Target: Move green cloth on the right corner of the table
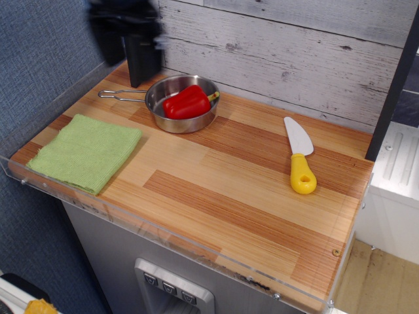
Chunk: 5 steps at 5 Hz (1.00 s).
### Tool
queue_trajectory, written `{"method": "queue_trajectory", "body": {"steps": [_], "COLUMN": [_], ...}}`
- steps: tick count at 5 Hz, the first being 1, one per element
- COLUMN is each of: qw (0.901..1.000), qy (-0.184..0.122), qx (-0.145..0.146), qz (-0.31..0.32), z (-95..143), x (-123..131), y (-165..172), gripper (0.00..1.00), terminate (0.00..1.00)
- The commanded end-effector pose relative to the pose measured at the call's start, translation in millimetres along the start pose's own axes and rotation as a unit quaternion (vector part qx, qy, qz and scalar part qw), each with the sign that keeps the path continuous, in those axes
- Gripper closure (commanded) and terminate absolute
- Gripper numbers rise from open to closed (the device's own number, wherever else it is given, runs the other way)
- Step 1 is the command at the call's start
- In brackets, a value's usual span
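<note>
While the light lime-green, finely ribbed square cloth (85, 152) lies folded flat at the near left corner of the striped light and reddish-brown wooden table (216, 190), nothing holds it, and its outer edges sit just beside the clear acrylic rim (131, 229); a pinch taken too close to that rim could strike the acrylic or catch only the top fold, so the cloth would unfold or drag. Just beyond the cloth stands a round steel pan (178, 108) with a long handle and a red bell pepper (186, 102) inside; a low sweep could clip that handle. Well apart from the cloth, toward the far right, lies a yellow-handled toy knife (300, 157) that a trailing corner might push. Above and behind the cloth, the dark gripper (124, 29) is a blur; whether its jaws are parted I cannot tell.
</note>
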State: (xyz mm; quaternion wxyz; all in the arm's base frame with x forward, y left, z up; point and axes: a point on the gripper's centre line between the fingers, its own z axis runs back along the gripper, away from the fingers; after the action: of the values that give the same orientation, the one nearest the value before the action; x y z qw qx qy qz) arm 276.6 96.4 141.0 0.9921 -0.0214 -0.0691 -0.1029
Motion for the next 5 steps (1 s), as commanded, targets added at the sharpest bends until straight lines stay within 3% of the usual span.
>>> {"method": "queue_trajectory", "body": {"steps": [1, 2, 3, 5], "qw": [0.9964, 0.9919, 0.9883, 0.9945], "qy": [0.0, 0.017, 0.028, 0.033], "qx": [0.072, 0.103, 0.107, 0.051], "qz": [0.043, 0.073, 0.105, 0.086], "z": [-4.8, -17.7, -35.6, -69.8], "x": [-30.5, -33.7, -38.5, -33.9], "y": [33.2, 32.6, 41.3, 50.5], "gripper": [0.0, 0.0, 0.0, 0.0], "terminate": [0.0, 0.0, 0.0, 0.0]}}
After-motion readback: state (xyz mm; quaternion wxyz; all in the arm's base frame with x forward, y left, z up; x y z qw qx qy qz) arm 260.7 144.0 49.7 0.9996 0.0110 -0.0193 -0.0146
